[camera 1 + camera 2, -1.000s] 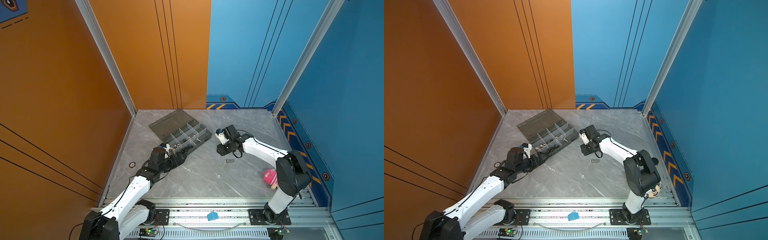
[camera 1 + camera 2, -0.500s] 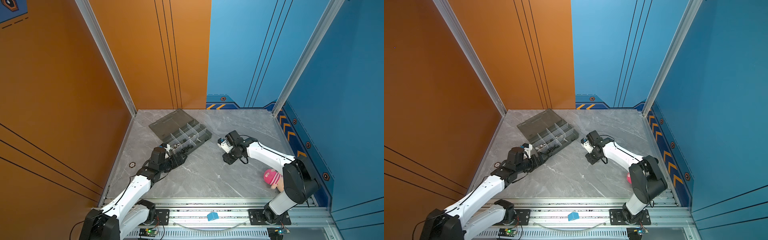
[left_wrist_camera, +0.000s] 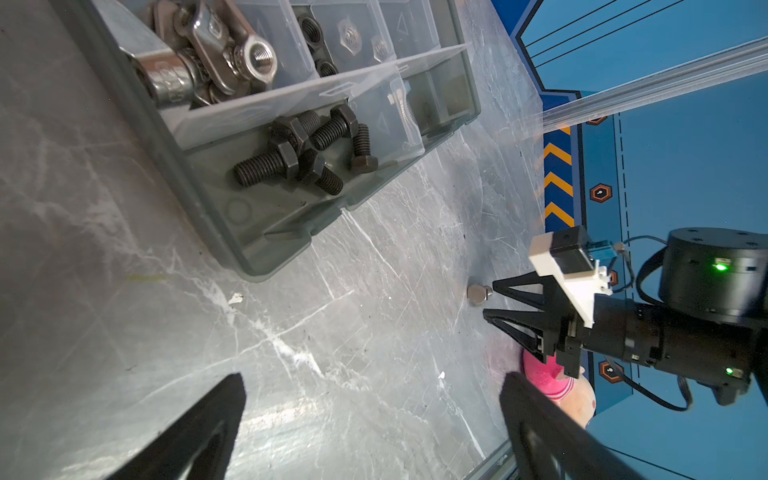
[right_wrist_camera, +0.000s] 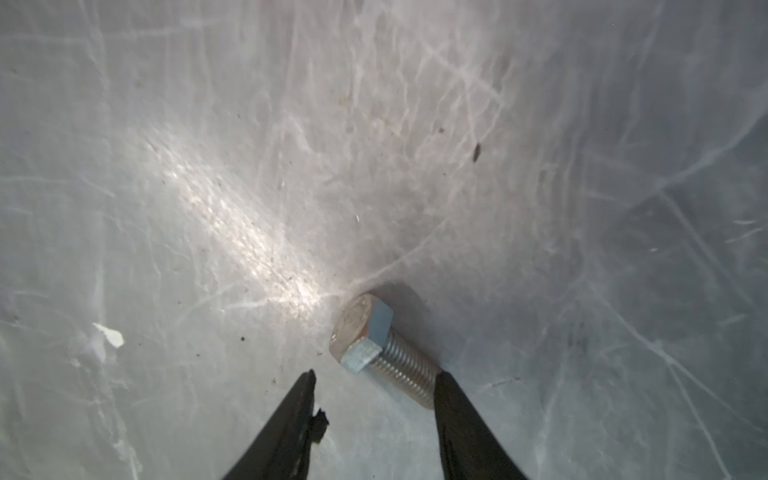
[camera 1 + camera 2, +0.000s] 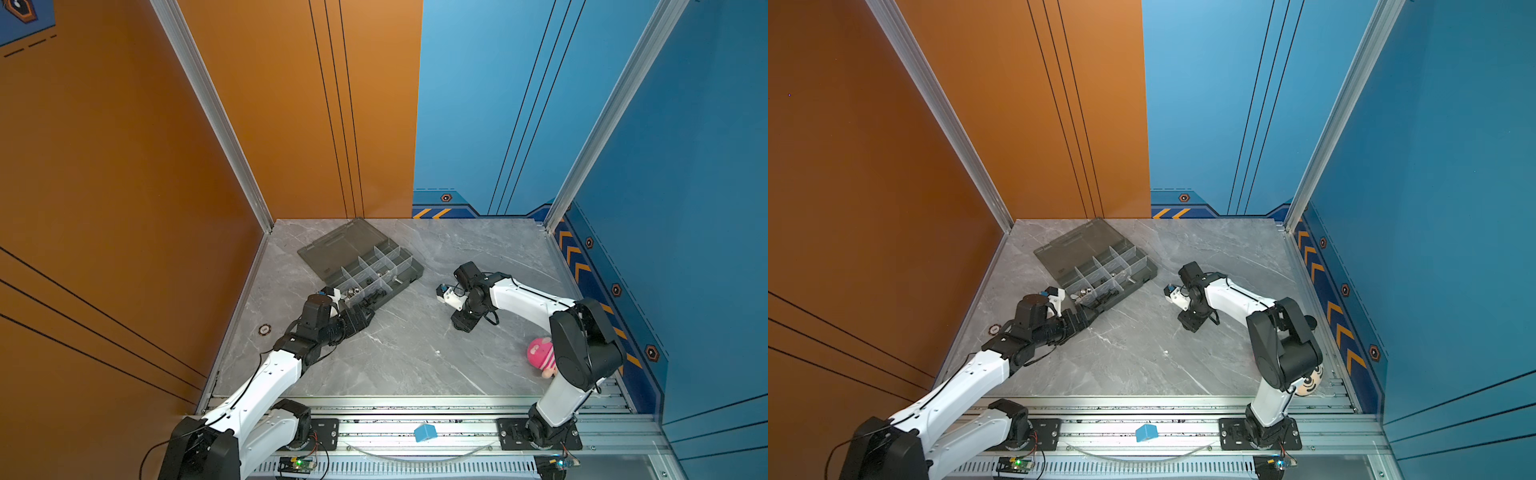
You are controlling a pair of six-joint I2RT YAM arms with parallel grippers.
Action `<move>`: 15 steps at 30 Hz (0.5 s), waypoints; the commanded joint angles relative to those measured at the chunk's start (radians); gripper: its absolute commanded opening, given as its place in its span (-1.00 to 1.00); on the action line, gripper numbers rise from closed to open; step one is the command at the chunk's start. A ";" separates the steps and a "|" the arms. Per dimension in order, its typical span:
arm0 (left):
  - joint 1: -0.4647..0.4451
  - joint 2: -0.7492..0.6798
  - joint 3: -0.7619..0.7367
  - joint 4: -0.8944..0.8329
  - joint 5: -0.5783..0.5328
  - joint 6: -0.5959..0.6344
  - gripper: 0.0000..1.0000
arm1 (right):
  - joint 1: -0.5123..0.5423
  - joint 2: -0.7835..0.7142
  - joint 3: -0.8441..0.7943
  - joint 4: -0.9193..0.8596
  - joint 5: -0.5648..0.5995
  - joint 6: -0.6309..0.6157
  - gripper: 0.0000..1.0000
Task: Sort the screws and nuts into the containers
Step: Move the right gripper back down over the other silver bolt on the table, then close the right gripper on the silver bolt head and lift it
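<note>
Two grippers work over a grey marbled table (image 5: 395,361). An open box (image 5: 401,287) lies askew, far and left of centre, with its lid (image 5: 336,249) folded flat toward the far wall.

- **Box contents:** The black screws (image 3: 307,153) are heaped in the compartment at the box's near corner. The silver nuts (image 3: 232,54) fill the compartment behind the divider. The other compartments hold a few small pieces too dim to name.
- **Left gripper:** The left gripper (image 5: 368,309) hovers just beside that near corner. Its jaws are spread wide and hold nothing, and bare table shows between its fingers (image 3: 224,411).
- **Silver bolt:** One silver bolt (image 4: 382,353) lies on its side on the table, right of the box and well apart from it. In both top views it is hidden under the right gripper (image 5: 461,326).
- **Right gripper:** Its jaws are partly spread and released. One finger (image 4: 461,415) covers the threaded end of the bolt, and the other stands clear of the hex head with table showing between. From the left wrist view the fingertips sit just behind the bolt (image 3: 478,293).
- **Surroundings:**
  - A pink toy (image 5: 538,353) rests near and right, partly behind the right arm's elbow.
  - A white chip (image 4: 110,334) lies on the table beside the bolt.
  - A round disc (image 5: 264,329) lies by the left wall.
  - A blue block (image 5: 424,432) sits on the near rail (image 5: 465,428).
</note>
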 commanded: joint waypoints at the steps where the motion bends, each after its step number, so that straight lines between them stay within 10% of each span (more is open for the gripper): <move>1: 0.010 0.001 -0.002 0.006 0.019 0.009 0.95 | -0.012 0.027 0.032 -0.055 -0.013 -0.047 -0.03; 15: 0.010 0.003 0.000 0.006 0.013 0.003 0.95 | -0.008 0.124 0.070 -0.052 -0.018 -0.014 -0.14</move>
